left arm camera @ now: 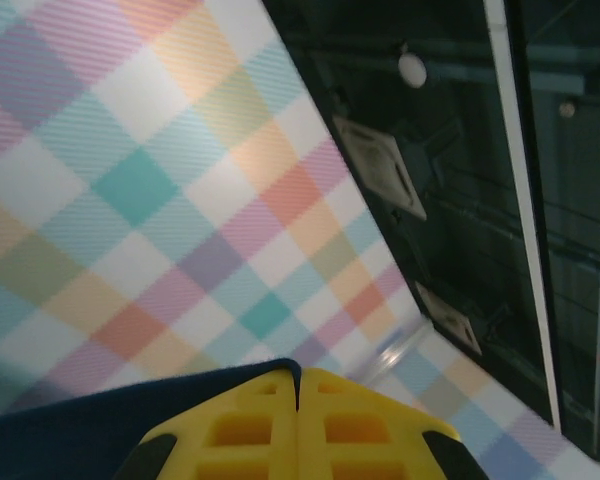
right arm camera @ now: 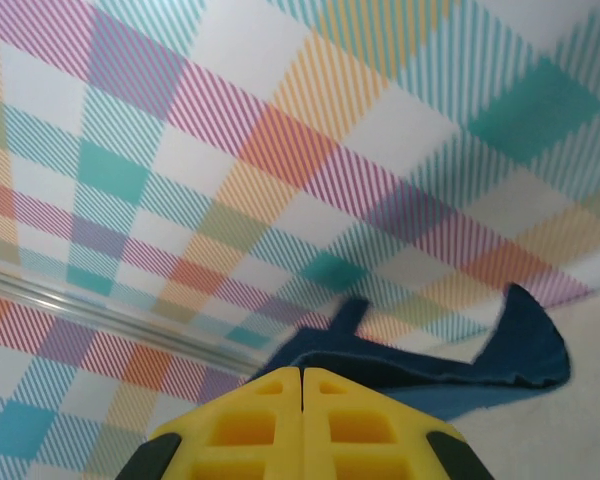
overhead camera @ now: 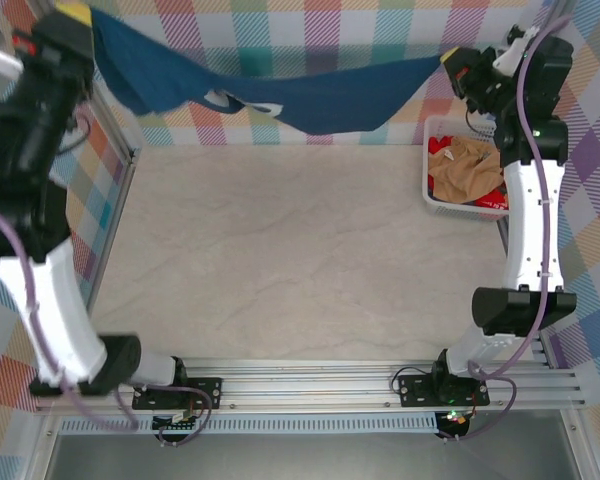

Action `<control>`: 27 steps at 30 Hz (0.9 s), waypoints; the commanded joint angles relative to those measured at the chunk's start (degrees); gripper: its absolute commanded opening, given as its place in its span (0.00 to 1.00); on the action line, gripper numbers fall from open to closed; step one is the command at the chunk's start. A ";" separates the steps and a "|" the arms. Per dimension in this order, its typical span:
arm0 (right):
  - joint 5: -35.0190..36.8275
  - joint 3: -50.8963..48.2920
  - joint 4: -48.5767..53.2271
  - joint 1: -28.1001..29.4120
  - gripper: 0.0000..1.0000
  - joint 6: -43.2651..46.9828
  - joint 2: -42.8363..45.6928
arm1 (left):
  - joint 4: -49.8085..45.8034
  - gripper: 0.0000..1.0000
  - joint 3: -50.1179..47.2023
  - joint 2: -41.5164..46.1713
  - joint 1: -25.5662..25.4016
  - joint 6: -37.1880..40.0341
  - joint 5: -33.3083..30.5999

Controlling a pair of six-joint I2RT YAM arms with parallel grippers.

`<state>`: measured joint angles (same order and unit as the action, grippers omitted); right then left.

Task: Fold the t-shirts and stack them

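My left fingers (overhead camera: pixel 73 12) are up high at the far left corner, clenched on one end of the navy t-shirt (overhead camera: pixel 310 100). In my left wrist view the yellow fingers (left arm camera: pixel 240 430) are pressed together, with the dark blue cloth (left arm camera: pixel 80 435) lying beside them on the left against the checked wall (left arm camera: pixel 130 200).

From there the shirt hangs in a long sagging band across the far side, well above the bench (overhead camera: pixel 280 260), with a bit of white print on its lower edge.

Its other end is pinched in my right fingers (overhead camera: pixel 448 58), raised at the far right. My right wrist view shows those fingers (right arm camera: pixel 240 425) closed tight and the blue cloth (right arm camera: pixel 460 385) running out past them.

Below my right arm, a white basket (overhead camera: pixel 427 175) sits on the bench at the right edge, holding a crumpled tan-orange t-shirt (overhead camera: pixel 465 165) with a red t-shirt (overhead camera: pixel 490 192) under it.
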<state>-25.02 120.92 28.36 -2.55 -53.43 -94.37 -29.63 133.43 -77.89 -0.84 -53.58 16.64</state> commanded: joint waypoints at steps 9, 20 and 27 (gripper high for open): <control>12.51 -51.85 4.54 4.17 0.00 3.93 12.64 | 0.69 0.00 -82.12 29.47 -21.33 -8.75 -10.95; 30.49 -65.00 14.54 4.22 0.00 6.28 15.06 | -1.52 0.00 -97.27 20.39 -36.50 -13.74 -16.08; 35.83 -67.54 18.96 4.16 0.00 5.69 16.14 | -3.97 0.00 -95.64 18.08 -36.89 -14.70 -17.83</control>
<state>6.20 54.87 43.27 1.85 -48.40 -79.26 -31.40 35.94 -59.37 -36.97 -67.07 0.75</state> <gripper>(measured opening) 0.045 0.050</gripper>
